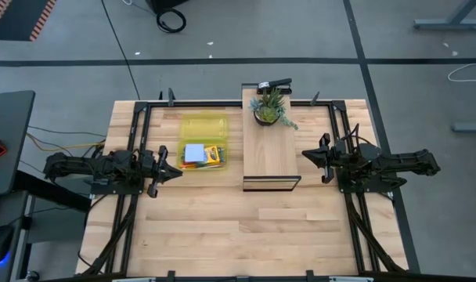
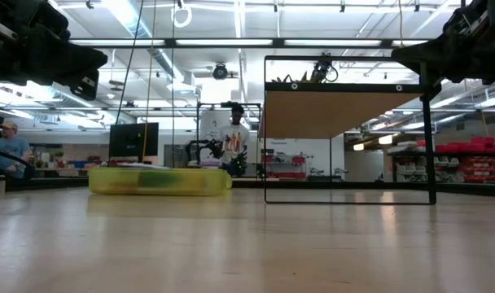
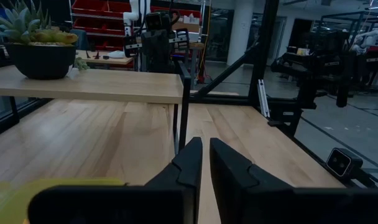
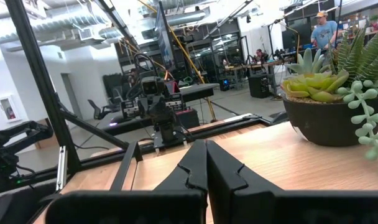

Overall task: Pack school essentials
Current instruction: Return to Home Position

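Note:
A yellow see-through case [image 1: 203, 125] lies open on the table's left half, and it shows in the low view as a flat yellow shape [image 2: 159, 180]. In its near half lie a pale blue notepad [image 1: 193, 152], a green-and-yellow crayon box [image 1: 214, 154] and orange pencils [image 1: 192, 165]. Scissors and red pen do not show. My left gripper [image 1: 178, 171] [image 3: 206, 149] hovers shut just near-left of the case, touching nothing. My right gripper [image 1: 303, 153] [image 4: 206, 152] hovers shut to the right of the wooden board, also touching nothing.
A light wooden board on a black frame [image 1: 271, 149] stands as a raised shelf at the table's middle, with a potted green plant [image 1: 269, 108] at its far end. A black rail frame [image 1: 222, 103] runs around the table. People stand in the room behind [image 2: 234, 138].

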You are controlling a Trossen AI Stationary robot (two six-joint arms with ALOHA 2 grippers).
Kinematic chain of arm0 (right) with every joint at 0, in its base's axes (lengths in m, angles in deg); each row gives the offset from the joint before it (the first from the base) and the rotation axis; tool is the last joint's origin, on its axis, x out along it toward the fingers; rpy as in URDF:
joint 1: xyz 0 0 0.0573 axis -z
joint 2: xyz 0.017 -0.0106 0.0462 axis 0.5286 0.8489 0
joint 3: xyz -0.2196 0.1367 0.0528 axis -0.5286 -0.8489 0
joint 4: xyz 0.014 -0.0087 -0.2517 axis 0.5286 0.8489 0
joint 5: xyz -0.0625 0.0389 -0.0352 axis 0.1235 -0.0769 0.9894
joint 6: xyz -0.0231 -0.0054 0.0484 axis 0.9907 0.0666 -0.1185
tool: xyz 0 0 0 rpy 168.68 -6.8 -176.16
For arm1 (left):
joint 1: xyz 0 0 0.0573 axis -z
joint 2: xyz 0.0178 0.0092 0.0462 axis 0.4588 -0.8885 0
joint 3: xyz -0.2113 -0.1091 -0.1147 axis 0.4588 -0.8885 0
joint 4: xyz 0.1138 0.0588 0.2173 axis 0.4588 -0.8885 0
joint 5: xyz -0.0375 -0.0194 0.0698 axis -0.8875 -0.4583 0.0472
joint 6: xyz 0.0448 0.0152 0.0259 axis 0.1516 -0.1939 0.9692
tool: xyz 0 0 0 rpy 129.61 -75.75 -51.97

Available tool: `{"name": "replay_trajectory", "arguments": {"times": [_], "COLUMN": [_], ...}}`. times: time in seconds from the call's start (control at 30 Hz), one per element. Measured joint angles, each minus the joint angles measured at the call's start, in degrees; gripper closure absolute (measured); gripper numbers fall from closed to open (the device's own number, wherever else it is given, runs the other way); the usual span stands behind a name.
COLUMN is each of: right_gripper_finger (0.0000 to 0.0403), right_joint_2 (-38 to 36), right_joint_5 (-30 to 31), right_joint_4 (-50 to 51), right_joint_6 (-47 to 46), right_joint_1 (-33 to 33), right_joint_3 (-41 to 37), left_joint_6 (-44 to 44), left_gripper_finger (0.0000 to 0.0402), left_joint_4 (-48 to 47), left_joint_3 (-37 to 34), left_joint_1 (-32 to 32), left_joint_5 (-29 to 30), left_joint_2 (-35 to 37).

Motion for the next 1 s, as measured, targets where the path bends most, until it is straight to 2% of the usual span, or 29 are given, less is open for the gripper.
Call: {"name": "replay_trajectory", "arguments": {"times": [0.3,0.7,1.0], "right_gripper_finger": [0.0397,0.0397,0.0397], "right_joint_2": [0.0,0.0,0.0], "right_joint_5": [0.0,0.01,0.01], "right_joint_4": [0.02,0.0,0.0], "right_joint_6": [0.0,0.01,0.01], "right_joint_1": [0.0,0.01,0.0], "right_joint_3": [0.0,0.0,0.0], "left_joint_6": [0.0,0.0,0.0], "left_gripper_finger": [0.0374,0.0361,0.0373], "left_joint_4": [0.0,0.0,0.0], "left_joint_3": [0.01,0.0,0.0], "left_joint_1": [-0.01,0.0,0.0], "left_joint_5": [0.0,0.01,0.01], "left_joint_2": [0.0,0.0,-0.01]}}
